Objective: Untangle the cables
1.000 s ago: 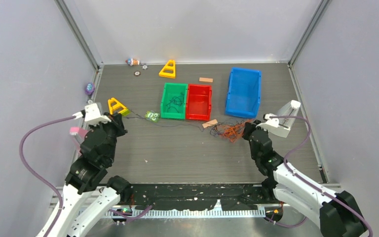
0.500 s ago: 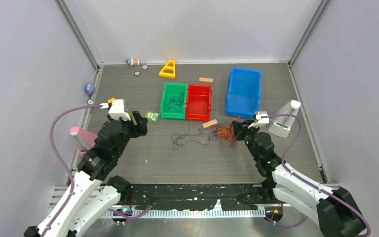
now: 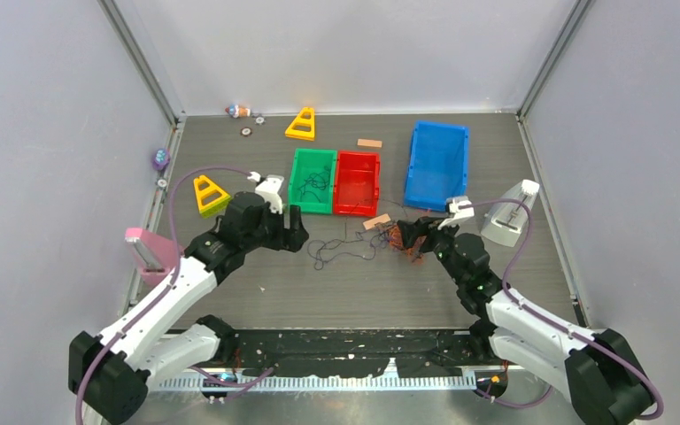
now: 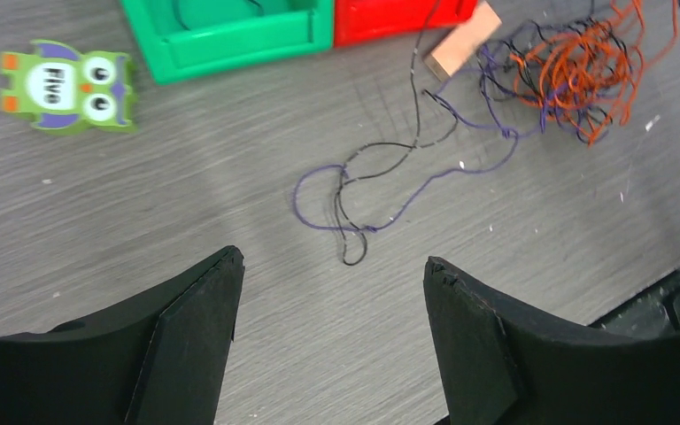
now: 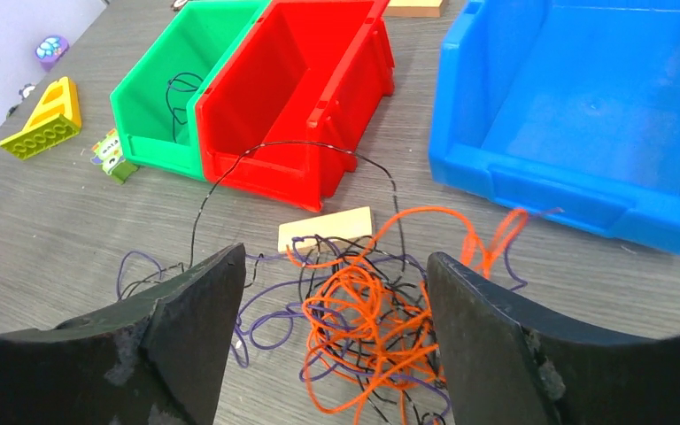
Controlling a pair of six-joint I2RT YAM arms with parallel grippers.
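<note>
A red bin stands on the grey wood-grain surface. A green bin touches its left side. A blue bin stands apart on its right, angled slightly. One pale wooden block lies just off the red bin's near right corner, and another lies behind its far wall. A yellow triangle sits beyond it to the far left, and a second yellow piece lies well to its left. A green owl tile marked "Five" lies left of the red bin, past the green one. A pink object rests far off to its near left, and a pale grey wedge well to its right.
</note>
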